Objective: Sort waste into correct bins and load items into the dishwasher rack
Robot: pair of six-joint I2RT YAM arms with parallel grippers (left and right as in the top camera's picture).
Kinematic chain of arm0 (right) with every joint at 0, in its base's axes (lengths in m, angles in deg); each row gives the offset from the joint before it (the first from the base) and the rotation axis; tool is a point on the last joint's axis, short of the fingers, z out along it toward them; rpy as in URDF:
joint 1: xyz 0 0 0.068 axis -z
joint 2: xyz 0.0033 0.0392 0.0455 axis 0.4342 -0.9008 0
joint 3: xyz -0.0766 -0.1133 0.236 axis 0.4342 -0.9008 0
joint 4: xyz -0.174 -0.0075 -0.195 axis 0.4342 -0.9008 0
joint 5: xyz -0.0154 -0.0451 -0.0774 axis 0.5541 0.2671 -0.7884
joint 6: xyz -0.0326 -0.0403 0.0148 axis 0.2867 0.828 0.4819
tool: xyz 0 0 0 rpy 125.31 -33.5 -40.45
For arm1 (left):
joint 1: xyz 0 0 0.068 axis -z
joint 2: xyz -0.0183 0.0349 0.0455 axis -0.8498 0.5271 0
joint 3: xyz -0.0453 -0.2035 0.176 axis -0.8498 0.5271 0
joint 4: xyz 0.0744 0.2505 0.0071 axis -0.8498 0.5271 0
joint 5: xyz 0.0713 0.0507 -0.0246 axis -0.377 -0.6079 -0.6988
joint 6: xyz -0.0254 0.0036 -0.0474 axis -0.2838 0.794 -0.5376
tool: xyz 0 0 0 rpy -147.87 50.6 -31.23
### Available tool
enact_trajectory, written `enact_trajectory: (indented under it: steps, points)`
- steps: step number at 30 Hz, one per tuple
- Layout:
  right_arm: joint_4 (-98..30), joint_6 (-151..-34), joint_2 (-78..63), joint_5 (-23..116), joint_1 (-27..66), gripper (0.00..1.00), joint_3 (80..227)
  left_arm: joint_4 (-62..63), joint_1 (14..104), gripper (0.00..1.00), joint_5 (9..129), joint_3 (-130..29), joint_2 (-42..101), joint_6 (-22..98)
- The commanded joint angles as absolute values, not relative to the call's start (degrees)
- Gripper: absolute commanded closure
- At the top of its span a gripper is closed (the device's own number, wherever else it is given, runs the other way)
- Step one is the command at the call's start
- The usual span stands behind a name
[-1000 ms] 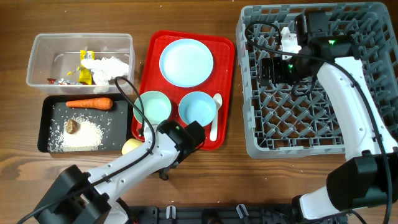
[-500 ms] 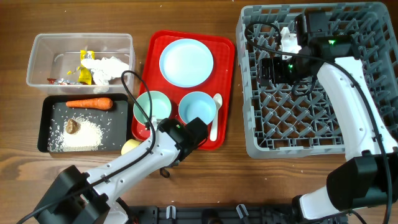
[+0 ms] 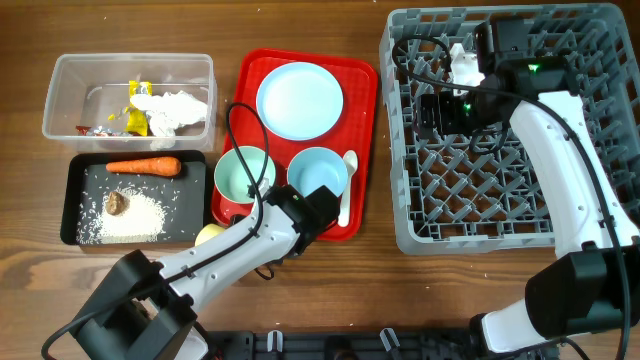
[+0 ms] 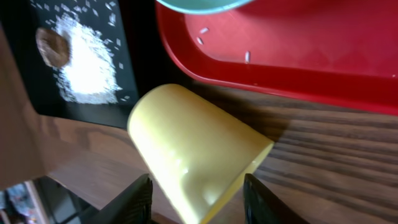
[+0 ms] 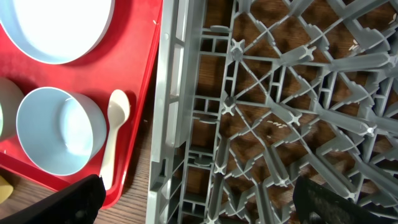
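Note:
A yellow cup [image 4: 193, 152] lies on its side on the wood, just in front of the red tray [image 4: 298, 62]. My left gripper [image 4: 199, 202] is open, one finger on each side of the cup's mouth end. In the overhead view the arm hides that gripper, and only a bit of the cup [image 3: 209, 236] shows. My right gripper [image 5: 208, 205] hangs wide open and empty over the left edge of the grey dishwasher rack [image 3: 500, 200]. On the red tray sit a plate [image 3: 300, 100], two bowls [image 3: 245, 172] [image 3: 318, 175] and a white spoon [image 3: 347, 185].
The clear tub [image 3: 60, 100] holds wrappers [image 3: 135, 118] and tissue [image 3: 178, 105]. In the black tray [image 3: 75, 200] lie a carrot [image 3: 143, 167], rice [image 3: 135, 218] and a brown lump [image 3: 117, 203]. A few rice grains [image 4: 247, 56] lie on the red tray.
My left jaws have opened. The left arm's elbow has shifted slightly right and toward the red tray. The right arm has not moved.

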State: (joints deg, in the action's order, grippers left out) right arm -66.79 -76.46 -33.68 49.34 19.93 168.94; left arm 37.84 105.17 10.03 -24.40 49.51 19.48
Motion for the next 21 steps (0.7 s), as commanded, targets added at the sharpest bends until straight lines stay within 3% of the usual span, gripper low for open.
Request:
enact_trajectory:
  steps: [1,13,21]
  points:
    - [-66.69,-75.30,-34.23,50.12,20.13,0.00,168.48,39.08,105.44,0.56,7.17,-25.77,49.84,21.21]
    - [-66.60,-75.26,-34.23,50.12,20.13,0.00,167.84,42.34,114.88,0.56,5.20,-25.77,49.90,21.42]
    - [-63.52,-75.26,-34.23,50.12,20.13,0.00,164.30,42.38,114.79,0.57,4.94,-25.75,52.98,21.45]
